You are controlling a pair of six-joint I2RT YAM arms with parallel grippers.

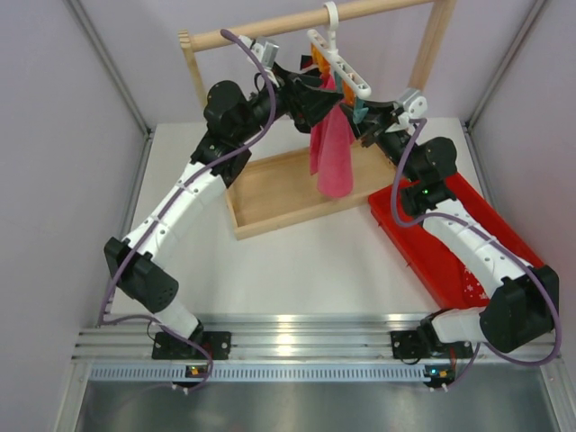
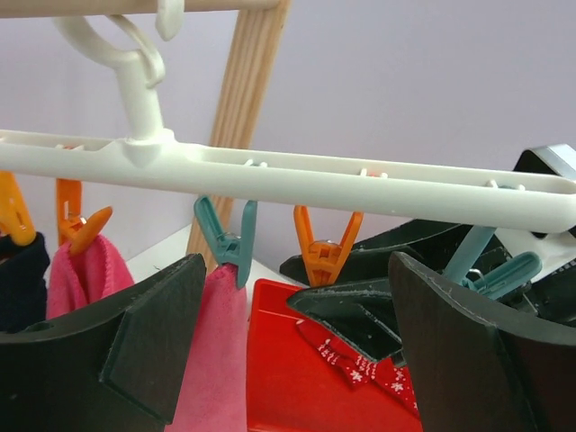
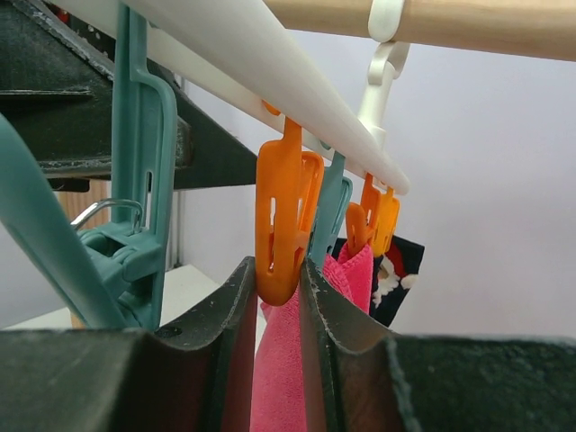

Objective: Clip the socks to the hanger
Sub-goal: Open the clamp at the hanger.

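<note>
A red tray sits on the surface at the right, under the right arm. In it lies a red sock with white print. From the left wrist view I cannot tell whether that crumpled fabric is one sock or two. A shallow wooden tray stands behind it, below the wooden rail.

The hanger hangs by its hook from that rail, tilted. Its clips point down. A teal clip grips a pink cloth, which hangs over the wooden tray. A black cloth is clipped at the bar's far end.

The right claw is clenched on the lower end of an orange clip, with one finger pressed to each side of it. The left claw is spread wide just below the bar and grasps nothing. Its fingers stand to either side of the teal and orange clips.
</note>
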